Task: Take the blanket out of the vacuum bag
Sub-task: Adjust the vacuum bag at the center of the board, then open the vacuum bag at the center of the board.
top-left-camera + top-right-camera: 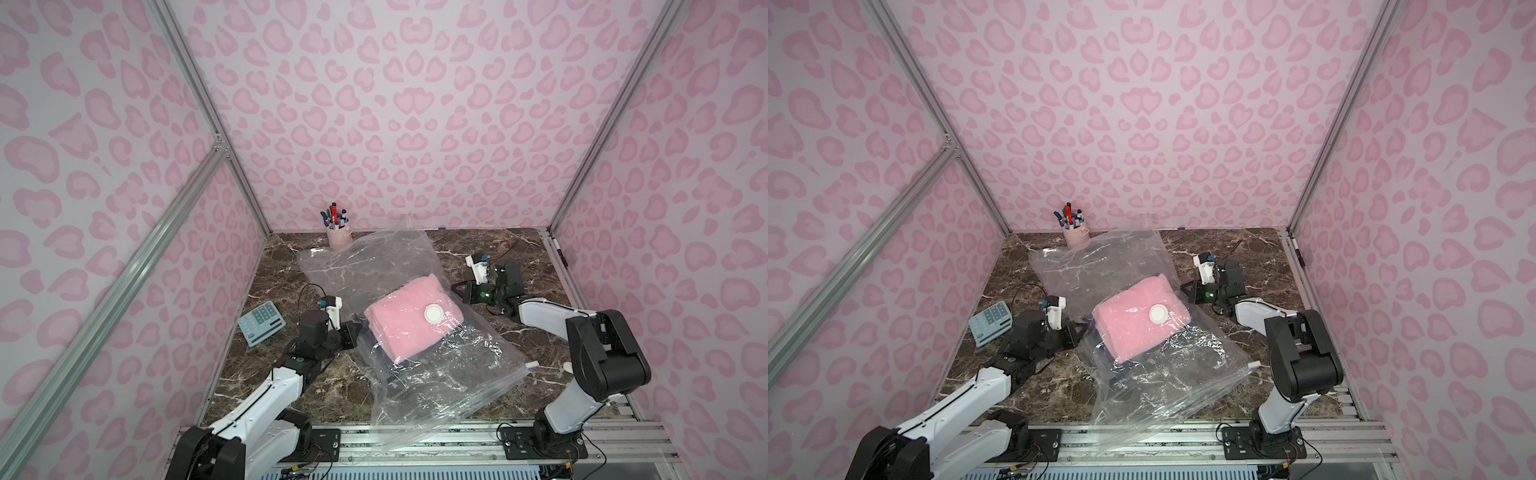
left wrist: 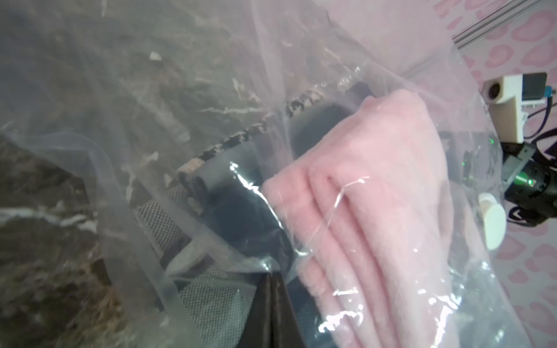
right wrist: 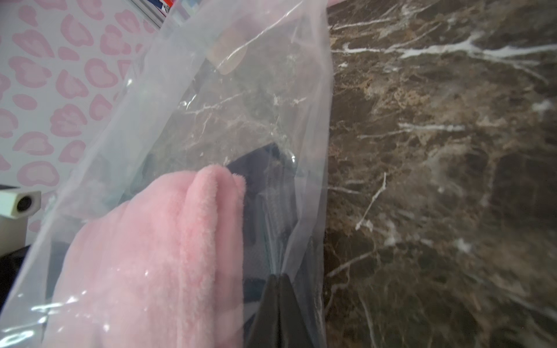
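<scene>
Clamped shut, left gripper (image 2: 270, 281) and right gripper (image 3: 278, 281) pinch the slippery vacuum bag (image 1: 353, 266); soft blanket (image 1: 401, 330) probably grabs best by its folds.

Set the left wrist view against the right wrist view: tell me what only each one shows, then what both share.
Only the left wrist view: the round white valve on the vacuum bag, and the right arm with its green light. Only the right wrist view: the white camera mount on the left arm. Both: the folded pink blanket inside the clear bag, and the arm's own gripper, the left gripper and the right gripper, each shut on the bag's plastic.
</scene>
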Robot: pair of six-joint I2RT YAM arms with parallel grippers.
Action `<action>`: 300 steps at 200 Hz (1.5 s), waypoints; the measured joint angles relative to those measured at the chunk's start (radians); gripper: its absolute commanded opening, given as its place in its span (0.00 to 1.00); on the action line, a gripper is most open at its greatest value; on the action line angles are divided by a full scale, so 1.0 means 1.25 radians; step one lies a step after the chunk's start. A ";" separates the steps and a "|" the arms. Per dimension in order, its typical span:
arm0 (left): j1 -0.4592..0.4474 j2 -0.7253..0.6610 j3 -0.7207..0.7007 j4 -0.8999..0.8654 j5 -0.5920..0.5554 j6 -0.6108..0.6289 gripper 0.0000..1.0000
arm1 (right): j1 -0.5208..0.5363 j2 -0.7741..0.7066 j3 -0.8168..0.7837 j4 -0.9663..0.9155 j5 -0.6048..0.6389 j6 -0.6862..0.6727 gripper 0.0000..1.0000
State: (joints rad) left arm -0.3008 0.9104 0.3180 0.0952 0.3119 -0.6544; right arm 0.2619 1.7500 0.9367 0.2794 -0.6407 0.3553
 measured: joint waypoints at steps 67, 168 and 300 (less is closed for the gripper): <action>-0.028 -0.317 -0.073 -0.204 -0.147 -0.156 0.05 | 0.104 0.342 0.505 -0.102 -0.120 -0.010 0.00; -0.036 -0.077 0.128 -0.244 -0.310 -0.020 0.66 | 0.154 0.547 0.927 -0.314 -0.138 -0.048 0.61; -0.723 0.486 0.765 -0.511 -0.522 0.192 0.83 | -0.236 -0.262 0.033 -0.397 0.428 -0.031 0.71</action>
State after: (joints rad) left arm -1.2045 1.5177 1.2747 -0.5430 -0.3412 -0.4149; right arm -0.0330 1.4231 0.9783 -0.2165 -0.1062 0.3164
